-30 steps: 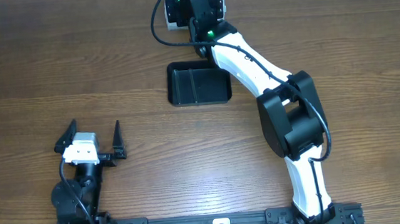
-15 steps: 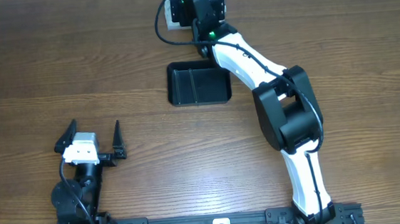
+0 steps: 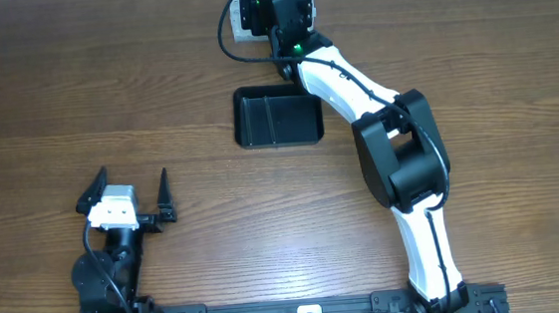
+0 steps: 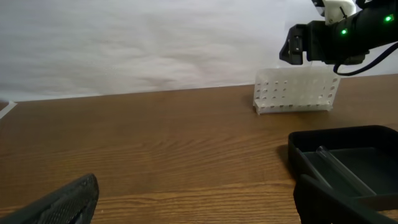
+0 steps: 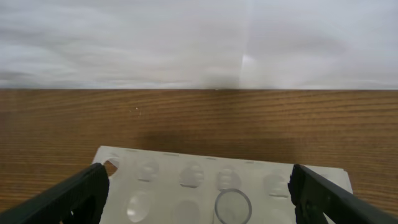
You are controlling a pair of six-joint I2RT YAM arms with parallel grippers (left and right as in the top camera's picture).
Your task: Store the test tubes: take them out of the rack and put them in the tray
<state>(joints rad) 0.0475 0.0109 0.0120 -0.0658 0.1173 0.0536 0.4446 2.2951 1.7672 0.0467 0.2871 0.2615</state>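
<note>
Right gripper (image 5: 199, 186): jaws spread wide, nothing held, hanging just above the rack (image 5: 186, 180). Its 2 fingers (image 5: 74, 193) sit one towards each end of the rack's top face, neither touching it as far as the right wrist view shows.

Test tube (image 5: 232, 204): 1 seen, standing in a rack hole and showing as a clear round rim. It sits between the 2 fingers, nearer the middle, and neither finger touches it.

The rack is a white perforated block standing on the wooden table (image 3: 512, 58), on the far side of the tray (image 3: 277, 119) from the arm bases. In the top view it sits mostly under the right arm's wrist, with a white corner showing beside it. The left wrist view shows it upright with rows of small holes in its side wall.

The tray is black and rectangular, flat on the table, near the rack but apart from it. A thin line runs along its floor; cannot tell whether that is a divider or a tube.

Right arm (image 3: 400, 157): stands at the bottom right and reaches up past the tray to the rack.

Left gripper (image 3: 130, 183): jaws apart, empty, low near its own base, well apart from tray and rack.
</note>
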